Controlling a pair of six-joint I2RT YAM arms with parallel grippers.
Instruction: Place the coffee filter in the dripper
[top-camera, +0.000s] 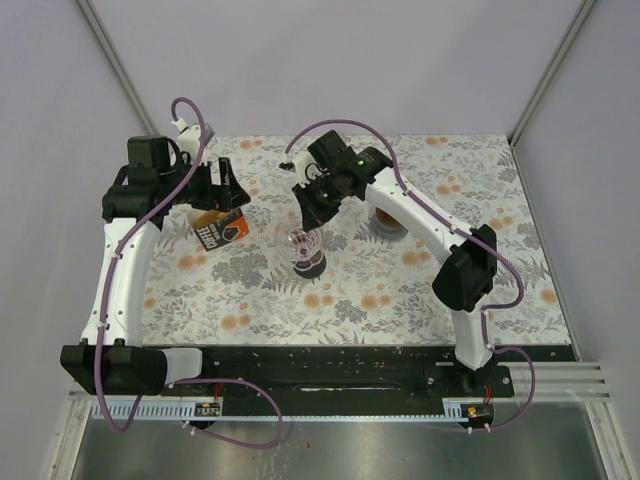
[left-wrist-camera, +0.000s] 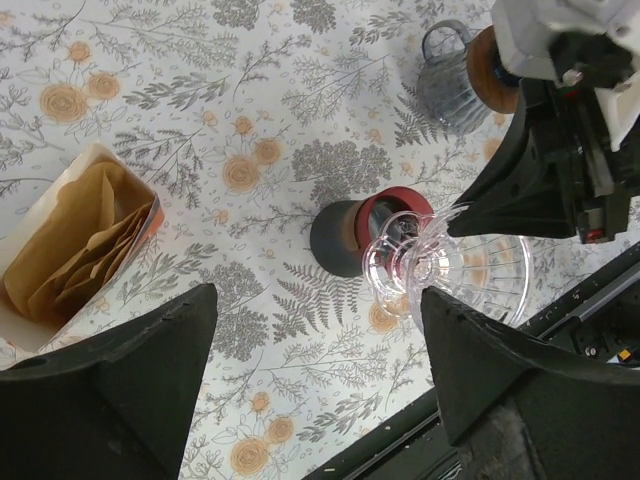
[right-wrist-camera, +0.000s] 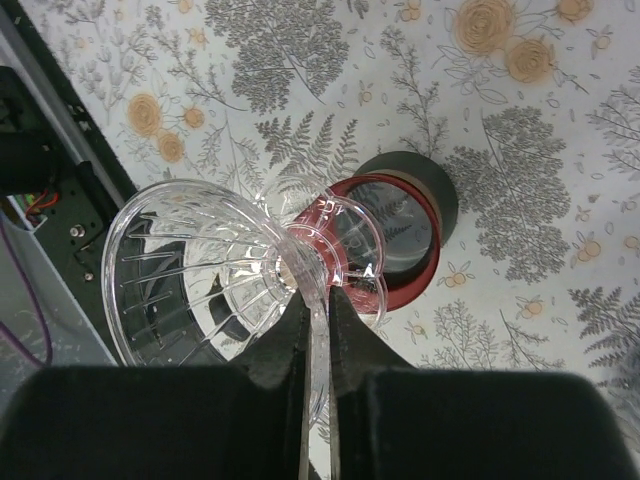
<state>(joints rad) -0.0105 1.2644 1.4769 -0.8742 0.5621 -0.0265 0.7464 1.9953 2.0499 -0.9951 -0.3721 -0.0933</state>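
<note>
Coffee filters (left-wrist-camera: 75, 240) sit in their box (top-camera: 215, 232) at nine o'clock of the clear dripper (right-wrist-camera: 200, 270), which the right claw (right-wrist-camera: 318, 300) grips tilted over a red-rimmed cup (right-wrist-camera: 400, 215); the left claw (left-wrist-camera: 317, 300), spread and empty nearby, should next descend and pinch one filter.

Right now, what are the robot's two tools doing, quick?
Left tool: open, holding nothing.
Right tool: closed on the clear dripper.

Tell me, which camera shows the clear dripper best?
Right wrist: the dripper is large and close, ribs clear, pinched between the right fingers. Left wrist shows it smaller; in the top view it is tiny.
</note>
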